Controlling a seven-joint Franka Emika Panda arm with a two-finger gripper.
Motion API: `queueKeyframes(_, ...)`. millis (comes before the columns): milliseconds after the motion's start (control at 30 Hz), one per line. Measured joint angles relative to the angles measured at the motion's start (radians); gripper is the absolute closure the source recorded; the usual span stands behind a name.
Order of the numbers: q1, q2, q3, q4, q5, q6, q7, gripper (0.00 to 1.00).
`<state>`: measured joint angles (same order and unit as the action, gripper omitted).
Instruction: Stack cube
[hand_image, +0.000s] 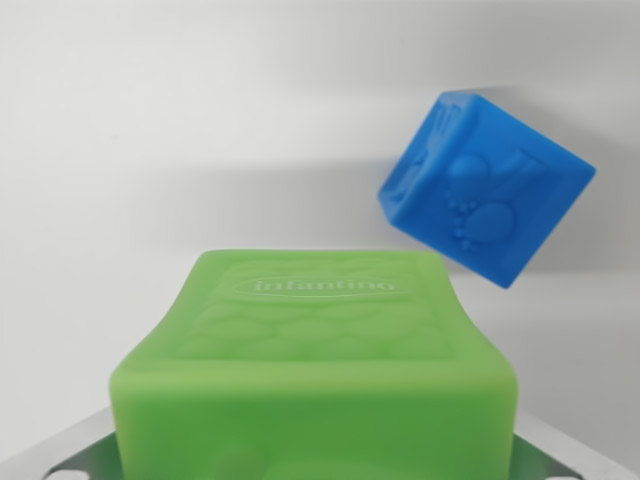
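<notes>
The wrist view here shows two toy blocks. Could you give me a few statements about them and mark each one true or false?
1. The green block fills the lower part of the picture. True.
2. The green block has a word moulded in an oval on its top face. True; it reads "infantino".
3. The blue block is sitting squarely on top of the green block. False; it is off toward the wrist view's right, tilted on a corner, and not resting on the green one.
4. The blue block has plain smooth faces. False; raised shapes show on its sides.
5. Both blocks are red. False; one is green and one is blue.
</notes>
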<state>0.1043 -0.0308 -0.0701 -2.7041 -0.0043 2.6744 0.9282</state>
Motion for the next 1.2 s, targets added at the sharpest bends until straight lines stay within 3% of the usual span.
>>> queueKeyframes(1200, -0.062, -0.014, -0.038, 0.057, -0.002, -0.071, 0.196, 1.0)
